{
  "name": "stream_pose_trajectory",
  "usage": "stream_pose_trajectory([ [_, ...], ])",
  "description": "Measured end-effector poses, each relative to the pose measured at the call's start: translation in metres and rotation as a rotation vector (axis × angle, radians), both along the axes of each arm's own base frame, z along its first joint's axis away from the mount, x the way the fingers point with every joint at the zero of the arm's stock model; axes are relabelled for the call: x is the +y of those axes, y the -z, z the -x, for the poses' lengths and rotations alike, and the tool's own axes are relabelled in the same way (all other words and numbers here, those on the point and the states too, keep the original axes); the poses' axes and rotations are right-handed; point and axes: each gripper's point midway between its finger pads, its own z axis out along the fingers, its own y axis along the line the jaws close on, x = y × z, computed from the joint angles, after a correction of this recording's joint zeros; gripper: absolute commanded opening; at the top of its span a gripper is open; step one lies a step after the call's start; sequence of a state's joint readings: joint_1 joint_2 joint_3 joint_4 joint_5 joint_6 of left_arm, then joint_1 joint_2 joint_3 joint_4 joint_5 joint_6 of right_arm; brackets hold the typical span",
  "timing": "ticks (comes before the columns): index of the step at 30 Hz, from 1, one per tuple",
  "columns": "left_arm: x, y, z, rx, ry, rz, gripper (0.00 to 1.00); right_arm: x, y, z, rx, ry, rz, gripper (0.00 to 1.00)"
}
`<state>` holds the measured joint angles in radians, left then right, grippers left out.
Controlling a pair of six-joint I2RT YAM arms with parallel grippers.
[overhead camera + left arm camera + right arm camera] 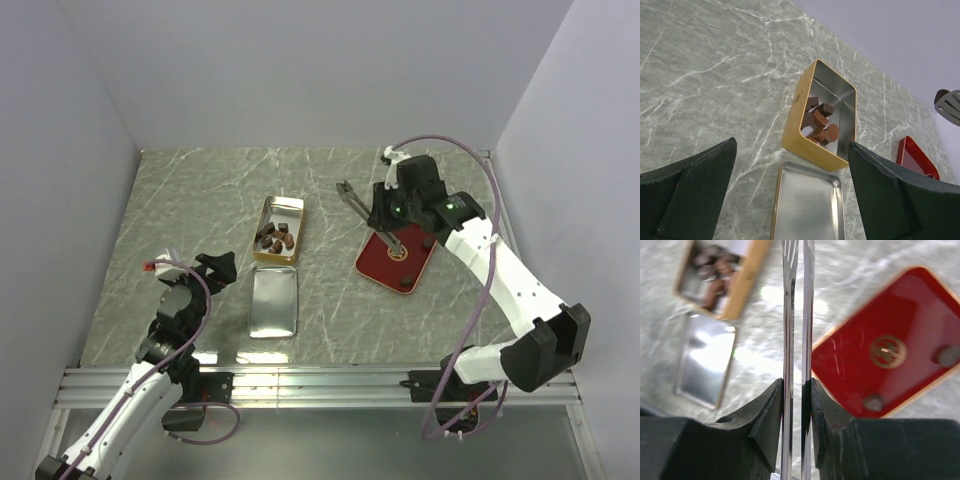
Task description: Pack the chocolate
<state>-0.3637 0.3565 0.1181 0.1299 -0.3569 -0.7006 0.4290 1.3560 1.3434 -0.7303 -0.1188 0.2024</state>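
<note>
Right gripper [797,390] fingers clamped narrow on tongs [789,315]; blades near-parallel, chocolate chunk held in tips. Tips over bare table between gold tin [283,203] and red tray [910,315]. Two chocolate chunks [874,402] on tray, others in tin. Advice: keep squeeze, carry chunk to tray, lower softly, since glossy tray looks skid-prone. Left gripper [792,150] wide open near lid [807,200].
</note>
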Motion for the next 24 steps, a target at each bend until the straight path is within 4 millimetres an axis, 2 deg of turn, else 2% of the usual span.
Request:
stream_pose_trajectory([
  [9,0.0,0.002,0.0,0.008,0.0,-0.003,0.99,0.07,0.001,0.039,-0.005,-0.198,-0.083,0.3],
  [14,0.0,0.002,0.0,0.008,0.0,-0.003,1.0,0.103,0.003,0.048,-0.01,-0.272,-0.116,0.3],
  [24,0.0,0.004,-0.001,0.015,0.0,-0.006,0.99,0.133,0.027,0.045,0.018,-0.311,-0.113,0.3],
])
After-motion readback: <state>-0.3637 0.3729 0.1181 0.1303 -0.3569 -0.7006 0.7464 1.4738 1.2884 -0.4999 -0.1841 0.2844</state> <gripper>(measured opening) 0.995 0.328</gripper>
